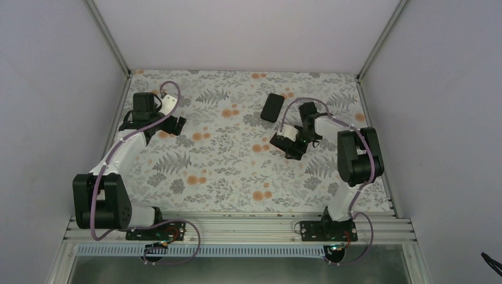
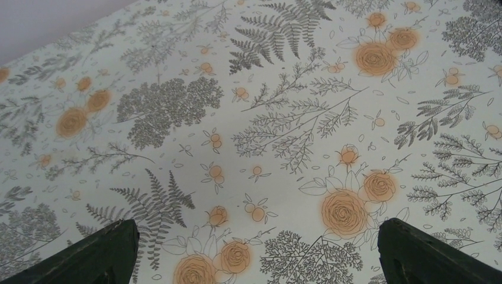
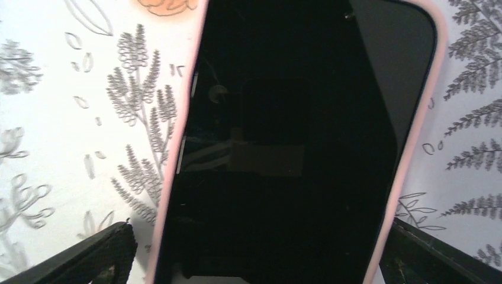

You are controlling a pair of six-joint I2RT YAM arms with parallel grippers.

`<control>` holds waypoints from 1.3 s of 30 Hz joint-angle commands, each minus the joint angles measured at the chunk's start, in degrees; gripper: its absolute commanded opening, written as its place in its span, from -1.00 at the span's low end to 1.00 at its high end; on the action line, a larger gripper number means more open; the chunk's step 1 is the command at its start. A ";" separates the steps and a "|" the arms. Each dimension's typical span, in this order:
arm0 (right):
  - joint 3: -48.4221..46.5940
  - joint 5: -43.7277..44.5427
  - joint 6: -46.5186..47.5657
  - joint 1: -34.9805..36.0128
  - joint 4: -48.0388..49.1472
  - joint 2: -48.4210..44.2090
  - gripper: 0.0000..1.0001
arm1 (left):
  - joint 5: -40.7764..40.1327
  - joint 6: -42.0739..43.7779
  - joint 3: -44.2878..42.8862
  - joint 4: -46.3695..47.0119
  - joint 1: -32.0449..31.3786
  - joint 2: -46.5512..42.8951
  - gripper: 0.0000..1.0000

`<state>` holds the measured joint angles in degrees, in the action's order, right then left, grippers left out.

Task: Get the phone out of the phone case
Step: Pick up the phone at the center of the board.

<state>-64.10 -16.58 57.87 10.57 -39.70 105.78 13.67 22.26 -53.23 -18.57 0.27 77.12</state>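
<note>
1. Pale walls (image 1: 47, 89) box in your workspace, and the surface (image 1: 225, 171) is a cloth printed with grey ferns and orange roses.
2. You'll find the phone (image 1: 273, 107) lying flat about midway between near and far, on the right-of-centre part of that surface. It is directly under the gripper of the right arm (image 1: 355, 154) and well apart from the left arm (image 1: 124, 151).
3. As I judge it, nothing is done yet. In the right wrist view the pink phone case (image 3: 170, 177) wraps both long edges and the far rounded corner of the dark glass. The phone looks fully seated, so the whole extraction is left for you.
4. Your right fingers (image 3: 106, 254) are spread wide, one at each lower corner of that view, with the phone's near end between them. They grasp nothing, and I can't tell whether they touch the case.
5. Your left fingers (image 2: 100, 254) are likewise spread, over bare print, and hold nothing.
6. The phone lies screen up.
   - From above, its long axis runs mostly left to right, with the left end somewhat farther away.
   - In the right wrist view it runs up and away from the fingers with a slight lean to the right.
   - I can't tell which end is the top of the handset.
</note>
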 commanded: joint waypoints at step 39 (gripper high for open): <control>-0.55 18.93 -15.62 28.80 22.92 -15.49 0.08 | 47.09 15.88 -41.12 -49.80 -12.92 39.48 1.00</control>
<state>-62.24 -1.76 43.48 36.95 -22.50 89.84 54.54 36.88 -91.72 -63.81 -12.56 114.37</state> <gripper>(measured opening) 0.735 0.999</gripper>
